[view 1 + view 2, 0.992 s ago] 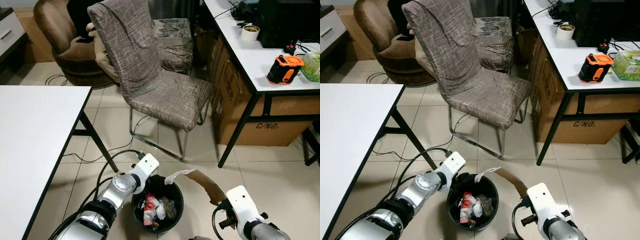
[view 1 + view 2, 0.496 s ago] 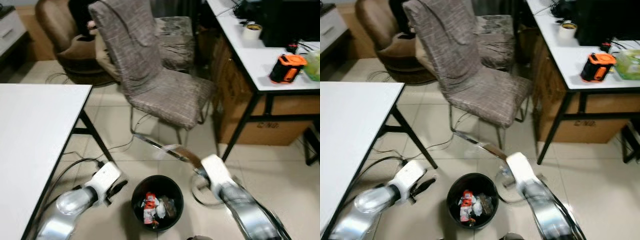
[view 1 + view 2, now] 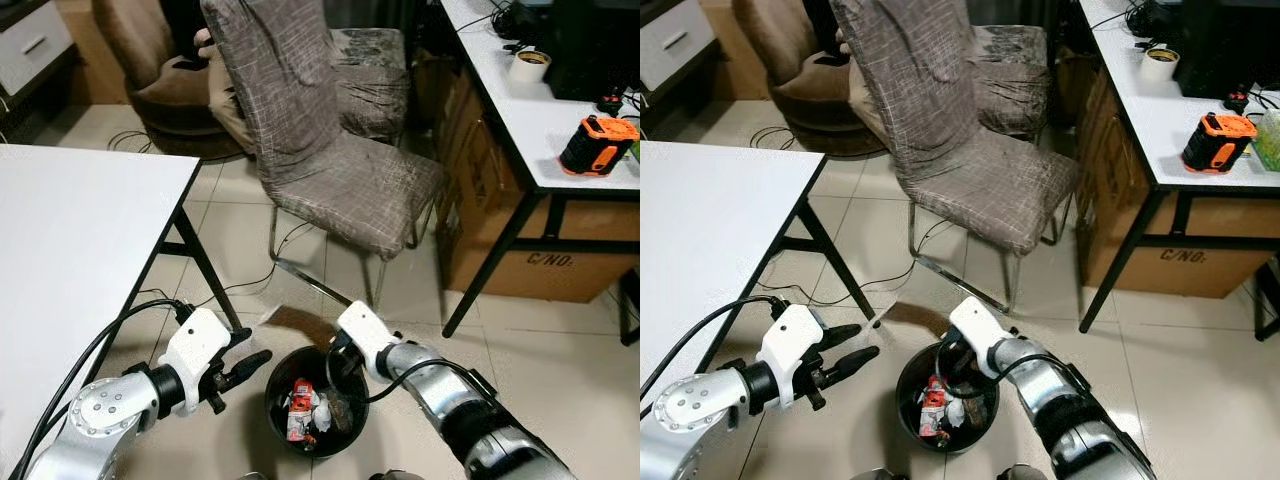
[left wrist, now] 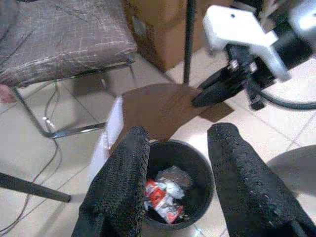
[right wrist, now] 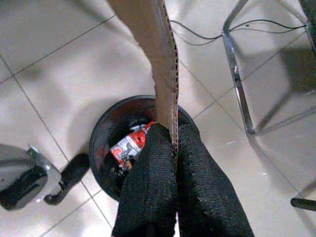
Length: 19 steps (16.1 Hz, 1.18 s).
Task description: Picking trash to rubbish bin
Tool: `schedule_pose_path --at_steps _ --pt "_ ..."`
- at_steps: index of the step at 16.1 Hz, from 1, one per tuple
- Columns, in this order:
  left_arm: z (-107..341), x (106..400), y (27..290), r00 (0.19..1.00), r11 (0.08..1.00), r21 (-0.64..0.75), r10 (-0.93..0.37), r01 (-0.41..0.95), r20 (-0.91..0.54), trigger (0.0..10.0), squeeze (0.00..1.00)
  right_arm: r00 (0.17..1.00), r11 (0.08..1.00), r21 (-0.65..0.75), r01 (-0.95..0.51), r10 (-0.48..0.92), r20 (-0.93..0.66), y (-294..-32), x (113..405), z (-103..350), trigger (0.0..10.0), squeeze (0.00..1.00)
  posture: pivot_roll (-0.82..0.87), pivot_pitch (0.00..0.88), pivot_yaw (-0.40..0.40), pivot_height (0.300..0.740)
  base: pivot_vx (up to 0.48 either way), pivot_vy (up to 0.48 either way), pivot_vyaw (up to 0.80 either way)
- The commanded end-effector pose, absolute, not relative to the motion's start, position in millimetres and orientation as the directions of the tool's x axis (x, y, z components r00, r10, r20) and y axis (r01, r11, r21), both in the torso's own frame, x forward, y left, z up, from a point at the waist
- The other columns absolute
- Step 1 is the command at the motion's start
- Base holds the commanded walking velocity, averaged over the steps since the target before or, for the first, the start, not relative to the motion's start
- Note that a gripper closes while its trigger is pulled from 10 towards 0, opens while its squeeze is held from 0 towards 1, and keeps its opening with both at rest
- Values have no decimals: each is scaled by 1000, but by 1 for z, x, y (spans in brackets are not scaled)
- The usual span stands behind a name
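Note:
A round black rubbish bin (image 3: 272, 388) stands on the tiled floor, holding a red wrapper and other crumpled trash (image 3: 300, 408). My right gripper (image 3: 336, 346) sits at the bin's far rim, shut on a flat piece of brown cardboard (image 3: 300, 322) that sticks out to the left above the bin. In the right wrist view the fingers (image 5: 153, 163) pinch the cardboard's edge (image 5: 155, 54) over the bin's mouth. My left gripper (image 3: 258, 346) hangs open just left of the bin, nothing between its fingers (image 4: 123, 192).
A fabric-covered chair (image 3: 330, 170) on metal legs stands just behind the bin. A white table (image 3: 70, 250) is at the left, a desk (image 3: 540, 130) with a cardboard box under it at the right. Cables (image 3: 250, 290) lie on the floor.
My right arm has swung left, carrying the cardboard from the bin's right side to over its far rim. The left gripper has drawn back from the bin's rim to the left.

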State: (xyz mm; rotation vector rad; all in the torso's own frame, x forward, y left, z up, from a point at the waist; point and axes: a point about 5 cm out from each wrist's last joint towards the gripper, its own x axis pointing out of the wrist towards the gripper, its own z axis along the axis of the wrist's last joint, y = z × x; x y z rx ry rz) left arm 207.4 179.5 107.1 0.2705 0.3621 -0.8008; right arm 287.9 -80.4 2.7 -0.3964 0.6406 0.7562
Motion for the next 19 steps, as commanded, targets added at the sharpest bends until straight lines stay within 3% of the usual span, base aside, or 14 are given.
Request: schedule_pose_path --at_steps 1,2,3,4,9,11,13,14,15,19 --pt "112 205 178 627 660 87 -654 746 -424 10000 0 540 636 -120 -762 523 -659 -77 290 5 10000 0 -9 79 30 740 0 0 0" --pt "112 205 177 617 653 82 -655 753 -437 10000 0 547 644 -114 -756 527 -650 -75 295 8 10000 0 -11 78 31 740 0 0 0" --pt "113 205 177 613 649 86 -655 756 -443 10000 0 553 649 -115 -752 526 -646 -75 297 9 10000 608 -10 74 31 740 0 0 0" --pt "114 206 177 607 646 83 -656 759 -449 10000 0 556 655 -109 -748 529 -641 -74 299 11 10000 1000 -10 72 33 740 0 0 0" --pt "116 209 174 607 651 77 -650 755 -458 10000 0 545 660 -71 -747 548 -635 -72 301 12 10000 1000 -13 66 36 740 0 0 0" --pt "116 214 173 639 686 56 -640 725 -427 10000 0 552 661 -81 -746 546 -631 -72 303 13 10000 1000 -21 60 40 740 0 0 0" --pt "109 226 169 731 781 53 -557 623 -394 10000 0 606 691 -116 -713 525 -597 -78 309 19 10000 1000 -28 48 34 740 0 0 0" --pt "101 233 167 792 846 46 -476 531 -383 10000 0 662 732 -125 -669 511 -548 -83 311 23 10000 855 -34 46 30 740 0 0 0" --pt "97 238 164 842 885 69 -412 461 -349 10000 0 718 783 -107 -613 496 -488 -88 312 27 10000 0 -35 40 29 740 0 0 0" --pt "90 243 159 877 927 55 -330 371 -349 10000 0 882 926 -73 -370 325 -340 -121 292 50 10000 0 -48 19 18 740 0 0 0"
